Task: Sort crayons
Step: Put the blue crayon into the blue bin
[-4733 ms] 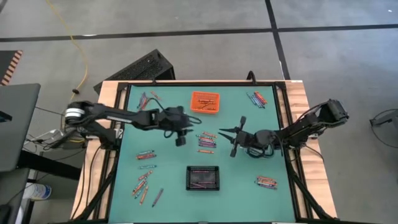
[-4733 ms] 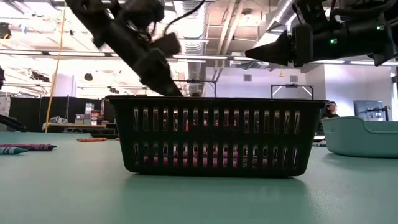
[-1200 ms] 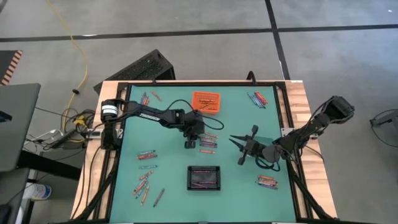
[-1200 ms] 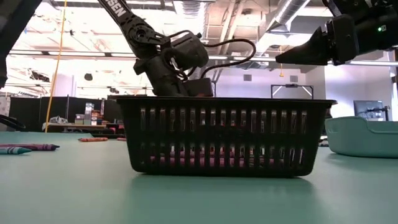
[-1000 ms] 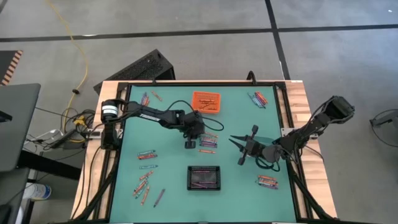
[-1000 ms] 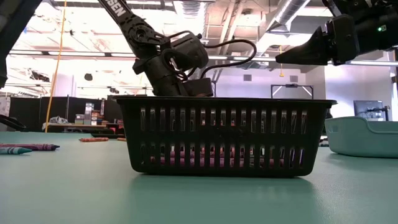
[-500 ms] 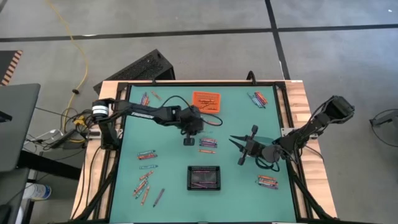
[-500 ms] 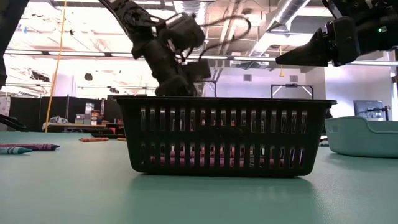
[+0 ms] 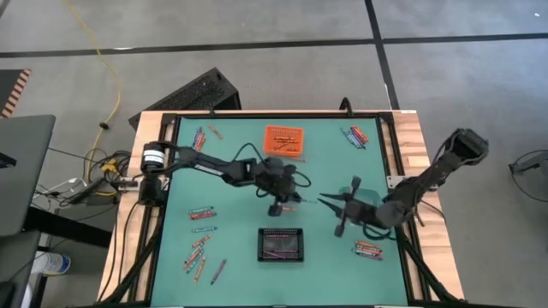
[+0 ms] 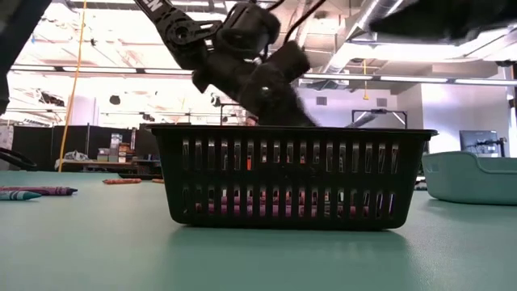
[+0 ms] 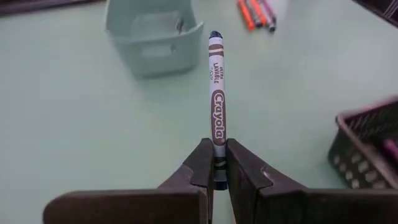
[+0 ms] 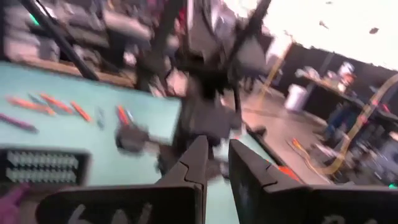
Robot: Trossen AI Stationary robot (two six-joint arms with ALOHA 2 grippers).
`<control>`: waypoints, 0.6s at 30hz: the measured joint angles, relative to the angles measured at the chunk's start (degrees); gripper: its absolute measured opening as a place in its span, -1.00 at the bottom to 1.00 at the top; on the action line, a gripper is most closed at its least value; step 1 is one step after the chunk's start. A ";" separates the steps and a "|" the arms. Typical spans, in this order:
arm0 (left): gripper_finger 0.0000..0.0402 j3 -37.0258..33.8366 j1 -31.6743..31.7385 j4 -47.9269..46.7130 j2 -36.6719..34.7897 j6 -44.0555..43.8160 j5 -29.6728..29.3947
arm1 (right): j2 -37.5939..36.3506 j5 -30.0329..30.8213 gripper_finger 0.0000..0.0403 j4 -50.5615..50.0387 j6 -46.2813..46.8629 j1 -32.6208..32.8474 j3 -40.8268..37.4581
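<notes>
My left gripper (image 9: 282, 204) is over the table's middle, just beyond the black basket (image 9: 282, 245), and is shut on a blue-grey crayon (image 11: 217, 106). In the low view it slants down behind the basket (image 10: 291, 174). My right gripper (image 9: 322, 201) hovers to its right, empty, with a narrow gap between its fingers (image 12: 217, 158). A teal bin (image 11: 152, 37) stands ahead of the held crayon. An orange bin (image 9: 282, 139) with orange crayons stands at the far middle. Loose crayons lie in groups on the mat (image 9: 197, 255). My left gripper pinches the crayon's wrapped rear end (image 11: 219, 163) between its two fingertips. The crayon runs along the fingers and sticks out straight ahead of them, its dark blue tip (image 11: 215, 35) toward the teal bin. It is lifted clear of the table.
Crayon groups lie at the far left (image 9: 199, 137), far right (image 9: 353, 135), left (image 9: 201, 212) and near right (image 9: 368, 250). The black basket holds purple crayons. The teal bin shows at the low view's right (image 10: 468, 178). A black frame edges the mat.
My left gripper has moved away from the crayon pile at the table's middle and swung toward the right and near edges, turning toward the right arm, with the crayon between its fingers. My right gripper has shifted a little toward the near edge.
</notes>
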 joint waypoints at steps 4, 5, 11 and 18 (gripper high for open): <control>-0.93 6.62 -1.28 1.97 4.15 0.66 -0.16 | 0.20 0.14 -0.67 10.09 -8.91 4.93 -0.51; -0.93 8.92 -1.40 1.50 5.46 0.68 -0.20 | 0.22 0.12 -0.67 12.29 -11.11 5.94 -0.59; -0.93 25.31 -1.98 -6.62 15.86 0.97 -0.20 | -1.01 0.28 -0.67 28.70 -27.34 11.78 -0.67; -0.93 44.57 -2.15 -13.55 25.60 0.46 -0.40 | -6.19 0.35 -0.67 34.99 -37.29 18.51 -0.65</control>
